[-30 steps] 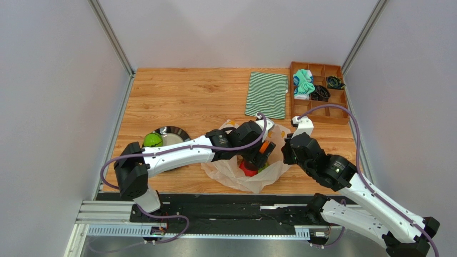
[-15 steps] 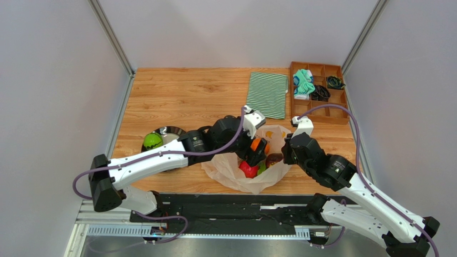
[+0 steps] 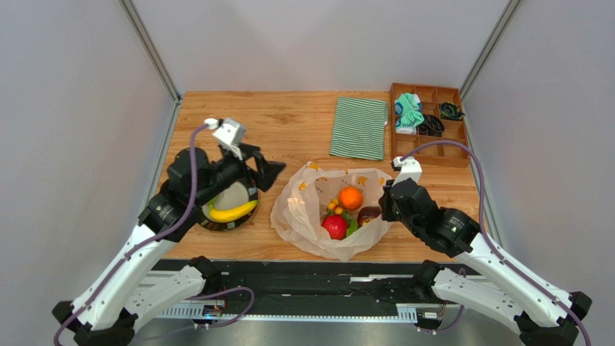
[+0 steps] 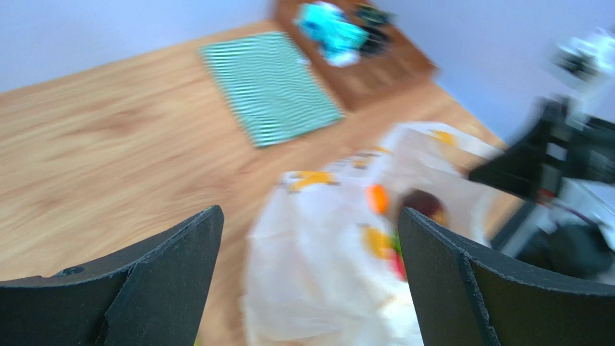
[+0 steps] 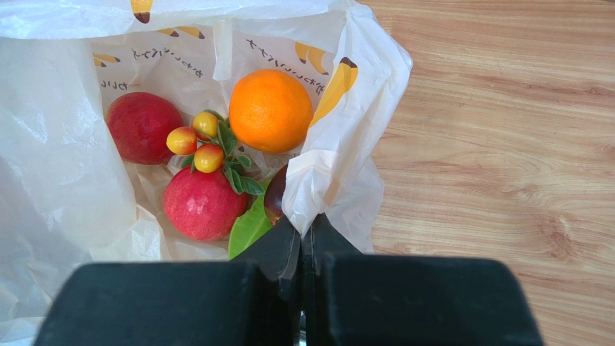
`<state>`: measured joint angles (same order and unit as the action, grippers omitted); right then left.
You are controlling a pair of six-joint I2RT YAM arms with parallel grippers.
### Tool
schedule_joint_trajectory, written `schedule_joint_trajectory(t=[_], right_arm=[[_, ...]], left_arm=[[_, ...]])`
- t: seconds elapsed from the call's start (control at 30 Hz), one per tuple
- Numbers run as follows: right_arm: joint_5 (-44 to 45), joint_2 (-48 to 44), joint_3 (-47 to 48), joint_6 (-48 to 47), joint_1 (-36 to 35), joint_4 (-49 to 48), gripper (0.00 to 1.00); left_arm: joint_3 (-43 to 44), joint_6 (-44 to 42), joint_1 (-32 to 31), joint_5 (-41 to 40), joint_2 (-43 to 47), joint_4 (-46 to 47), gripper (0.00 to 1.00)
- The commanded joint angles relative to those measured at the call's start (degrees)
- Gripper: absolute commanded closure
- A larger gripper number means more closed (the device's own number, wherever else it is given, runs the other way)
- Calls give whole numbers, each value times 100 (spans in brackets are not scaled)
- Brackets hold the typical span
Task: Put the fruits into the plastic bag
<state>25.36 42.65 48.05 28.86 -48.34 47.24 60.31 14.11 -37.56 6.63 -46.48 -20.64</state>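
Wood bench (image 3: 274,122), grey walls. Right claw (image 5: 302,234) pinches plastic bag (image 5: 58,144) rim, left claw (image 4: 307,216) spread. Grab banana (image 3: 232,212) mid-body w/ left.

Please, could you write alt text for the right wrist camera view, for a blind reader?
The right gripper, shut, pinches the rim of the plastic bag and holds it open. Inside lie an orange, two red fruits and a sprig of small yellow-red berries with green leaves. The bag sits on a wooden table.
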Motion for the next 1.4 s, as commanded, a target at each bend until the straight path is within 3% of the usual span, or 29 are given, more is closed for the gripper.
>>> schedule_joint_trajectory(t=[0.0,0.17,0.27,0.5,0.73,1.2,1.37], right_arm=[[30,-47,117,-30,-18,-189,98],[12,-64,125,-39,-27,-181,99],[30,-90,117,-47,-18,-172,99],[-5,-170,38,-47,-27,-251,98],[-75,-275,20,-118,-18,-277,98],[-111,-293,38,-126,-18,-312,98],[-93,-284,46,-109,-18,-295,98]], left_arm=[[-334,-5,1424,-181,367,-844,1],[-845,372,3137,251,333,-1003,1],[-829,619,3685,119,-115,-1231,1],[-801,1076,3888,-1198,-879,-1478,1],[-1153,1200,3905,-2402,-1486,-784,1],[-1391,1235,4362,-1508,-2778,-177,1],[-1470,1252,4363,-1525,-2920,-115,1]])
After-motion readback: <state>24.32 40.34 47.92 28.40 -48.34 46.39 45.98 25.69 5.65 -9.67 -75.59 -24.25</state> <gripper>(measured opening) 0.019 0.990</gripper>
